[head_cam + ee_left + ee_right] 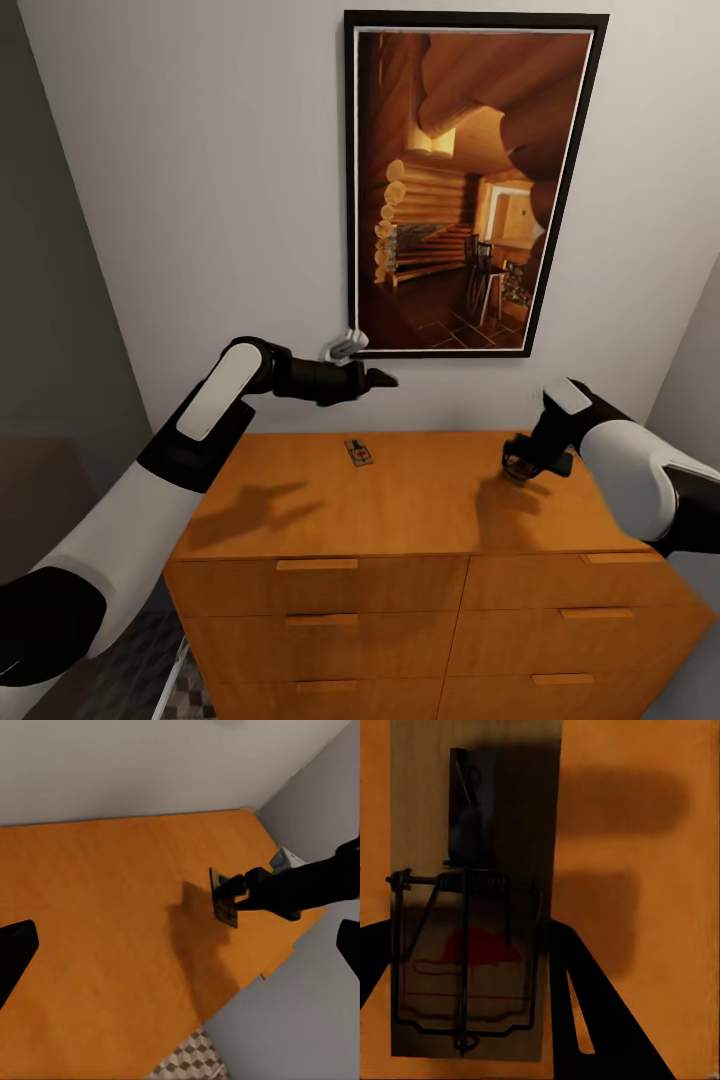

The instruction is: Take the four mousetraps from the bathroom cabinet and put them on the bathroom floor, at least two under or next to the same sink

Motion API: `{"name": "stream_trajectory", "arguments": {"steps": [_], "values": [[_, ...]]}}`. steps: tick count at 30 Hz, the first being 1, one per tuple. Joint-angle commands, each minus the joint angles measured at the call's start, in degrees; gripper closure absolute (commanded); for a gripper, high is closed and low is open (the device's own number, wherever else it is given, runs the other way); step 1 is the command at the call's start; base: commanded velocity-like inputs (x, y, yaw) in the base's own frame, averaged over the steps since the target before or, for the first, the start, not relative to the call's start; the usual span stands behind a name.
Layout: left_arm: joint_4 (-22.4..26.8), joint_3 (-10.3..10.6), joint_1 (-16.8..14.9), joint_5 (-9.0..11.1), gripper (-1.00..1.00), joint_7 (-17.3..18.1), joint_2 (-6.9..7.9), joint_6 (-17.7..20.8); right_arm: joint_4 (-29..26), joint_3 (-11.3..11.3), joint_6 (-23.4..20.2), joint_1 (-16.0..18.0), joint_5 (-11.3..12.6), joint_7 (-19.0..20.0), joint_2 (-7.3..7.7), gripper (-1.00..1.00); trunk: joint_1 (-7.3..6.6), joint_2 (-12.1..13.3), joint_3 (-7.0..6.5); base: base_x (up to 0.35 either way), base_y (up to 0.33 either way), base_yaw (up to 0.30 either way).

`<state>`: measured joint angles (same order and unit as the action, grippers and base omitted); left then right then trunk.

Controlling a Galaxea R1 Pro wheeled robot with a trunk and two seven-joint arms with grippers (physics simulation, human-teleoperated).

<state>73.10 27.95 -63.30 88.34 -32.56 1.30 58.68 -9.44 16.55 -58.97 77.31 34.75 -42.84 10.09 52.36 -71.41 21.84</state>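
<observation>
Right gripper (520, 468) clamped on a mousetrap (472, 892), lifted just above the right end of the cabinet (420, 500) top. Second mousetrap (359, 452) lies flat mid-top, further back. Left gripper (385, 379) hovers above; jaw state unclear.

cabinet (440, 500): showing orange-brown wood
mousetrap (472, 907): showing tan board, dark wire, red mouse print
bathroom floor (191, 1063): showing brown, beige, white cube pattern
wall (200, 180): showing pale grey
picture frame (352, 180): showing black
</observation>
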Motion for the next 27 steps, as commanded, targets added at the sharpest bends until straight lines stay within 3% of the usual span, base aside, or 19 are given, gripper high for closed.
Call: {"name": "stream_trajectory", "arguments": {"steps": [1,7,12,21,27], "values": [[0.03,0.09,-0.07,0.61,-1.0,-0.95,0.0,-0.05,-0.21,0.05,-0.72,0.03,0.9,0.3,0.52,1.0,0.0,-0.04,0.07,0.0,0.0,0.0],[-0.78,0.07,-0.07,0.62,-1.0,-2.5,-0.33,-0.09,-0.57,0.06,-1.03,0.03,0.86,6.26,3.83,1.0,0.0,-0.04,0.07,0.0,0.0,0.0],[-2.52,0.07,-0.07,0.61,-1.0,-3.94,-1.14,-0.13,-0.64,0.01,-1.03,0.03,0.81,9.91,4.94,1.0,0.0,-0.04,0.07,0.0,0.0,0.0],[-6.32,0.09,-0.07,0.62,-1.0,-9.91,-2.39,-0.07,-0.44,-0.03,-1.03,0.03,0.99,16.74,7.49,1.0,0.0,-0.04,0.07,0.0,0.0,0.0],[-7.3,0.09,-0.07,0.68,-1.0,-11.28,-2.6,-0.06,-0.16,-0.07,-1.03,0.03,1.13,24.27,8.89,1.0,0.0,-0.04,0.07,0.0,0.0,0.0]]}}
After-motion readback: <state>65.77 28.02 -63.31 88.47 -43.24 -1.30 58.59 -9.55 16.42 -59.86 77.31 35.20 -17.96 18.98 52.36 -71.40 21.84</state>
